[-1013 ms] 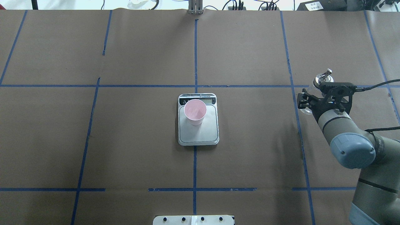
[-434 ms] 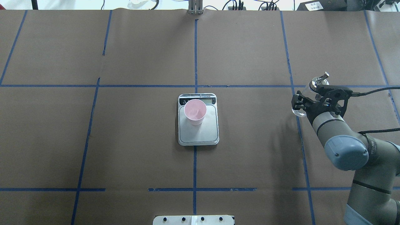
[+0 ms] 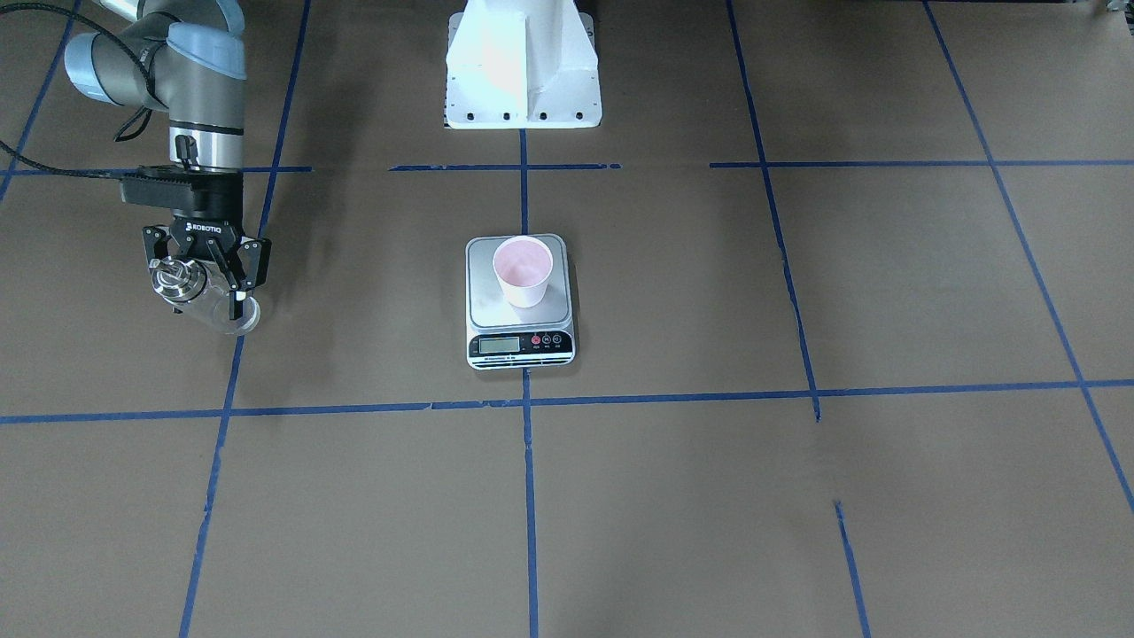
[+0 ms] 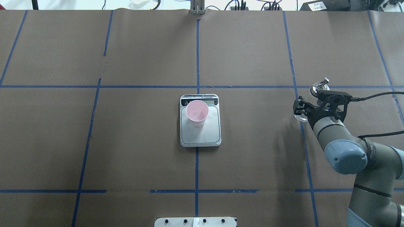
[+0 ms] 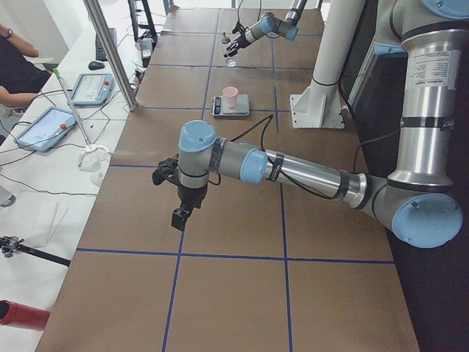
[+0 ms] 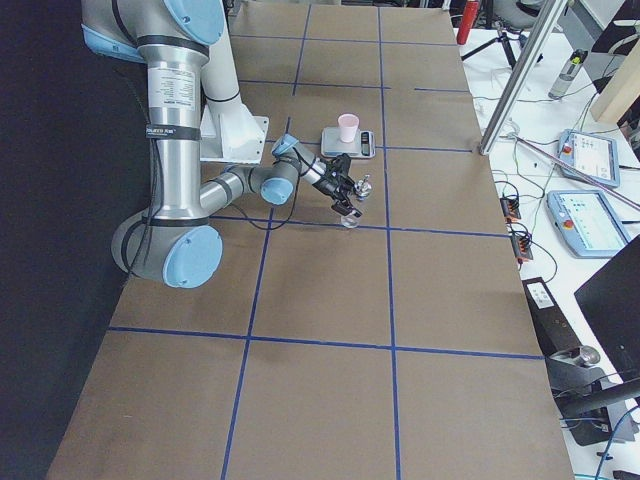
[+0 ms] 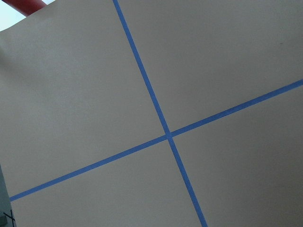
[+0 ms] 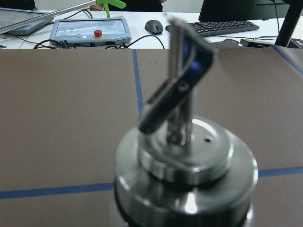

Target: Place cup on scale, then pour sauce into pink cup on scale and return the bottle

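Right jaws around the tilted bottle [image 3: 202, 299]

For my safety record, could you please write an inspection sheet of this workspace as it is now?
Surface: table covered in brown paper, with a blue tape grid.
Job's things: pink cup upright on scale; glass bottle gripped, well apart from the scale.
Clutter: nothing seen.
End effectors: right end effector shut on the bottle; left end effector over bare paper, state cannot be told.
Cables: black cable runs to the right wrist.
Surroundings: white pedestal; side bench with pendants and keyboard; person at it.
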You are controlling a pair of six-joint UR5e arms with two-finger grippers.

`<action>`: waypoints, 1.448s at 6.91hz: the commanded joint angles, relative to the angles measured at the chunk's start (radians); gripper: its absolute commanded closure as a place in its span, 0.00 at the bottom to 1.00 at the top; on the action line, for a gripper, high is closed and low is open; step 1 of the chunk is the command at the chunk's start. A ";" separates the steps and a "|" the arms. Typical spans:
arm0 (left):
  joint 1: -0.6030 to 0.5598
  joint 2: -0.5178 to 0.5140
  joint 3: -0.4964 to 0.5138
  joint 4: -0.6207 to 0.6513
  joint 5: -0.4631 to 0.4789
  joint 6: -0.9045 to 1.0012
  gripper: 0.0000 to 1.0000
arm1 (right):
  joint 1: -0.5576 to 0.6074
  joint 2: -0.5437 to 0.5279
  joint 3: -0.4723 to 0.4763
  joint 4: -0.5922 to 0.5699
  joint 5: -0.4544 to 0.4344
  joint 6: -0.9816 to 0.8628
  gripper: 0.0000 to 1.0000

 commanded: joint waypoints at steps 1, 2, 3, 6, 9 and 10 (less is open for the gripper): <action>0.000 -0.003 0.003 0.000 0.001 0.000 0.00 | -0.008 0.001 -0.009 0.003 -0.002 0.000 1.00; 0.000 -0.004 0.003 0.000 0.001 0.000 0.00 | -0.010 0.001 -0.011 0.002 -0.002 0.000 1.00; 0.000 -0.004 0.003 0.000 0.001 0.000 0.00 | -0.010 0.002 -0.011 0.003 -0.003 0.000 1.00; 0.000 -0.004 0.004 0.000 0.001 0.000 0.00 | -0.010 0.002 -0.011 0.003 -0.003 -0.003 1.00; 0.000 -0.004 0.004 0.000 0.001 0.000 0.00 | -0.013 0.002 -0.011 0.003 -0.005 -0.005 0.68; 0.000 -0.007 0.006 0.000 0.001 0.000 0.00 | -0.016 0.002 -0.011 0.003 -0.008 -0.005 0.59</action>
